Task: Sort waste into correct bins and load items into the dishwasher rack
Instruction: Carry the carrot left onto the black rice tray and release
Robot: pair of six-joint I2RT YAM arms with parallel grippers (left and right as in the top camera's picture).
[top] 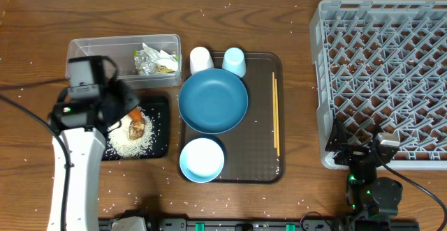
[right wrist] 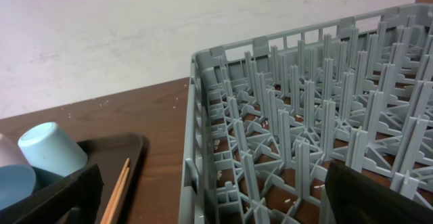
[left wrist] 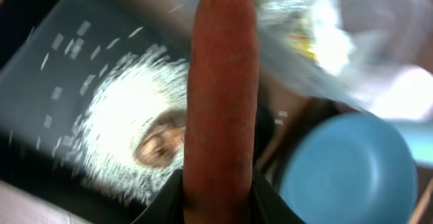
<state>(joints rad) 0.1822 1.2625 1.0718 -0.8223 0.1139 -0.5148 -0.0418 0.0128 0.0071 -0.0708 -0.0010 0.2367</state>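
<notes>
carrot [left wrist: 222, 95]: fills the left wrist view, both ends off the frame; overhead, just an orange sliver under the left arm [top: 73, 168]
left pincer [left wrist: 218, 209]: only dark slivers flanking the carrot
wrapper [left wrist: 318, 34]: a blur
black tray [top: 157, 130]: left part lost beneath that arm
rack [top: 380, 84]: clipped at the right edge
right pincer [right wrist: 216, 207]: finger stubs only, cut by the bottom edge
</notes>
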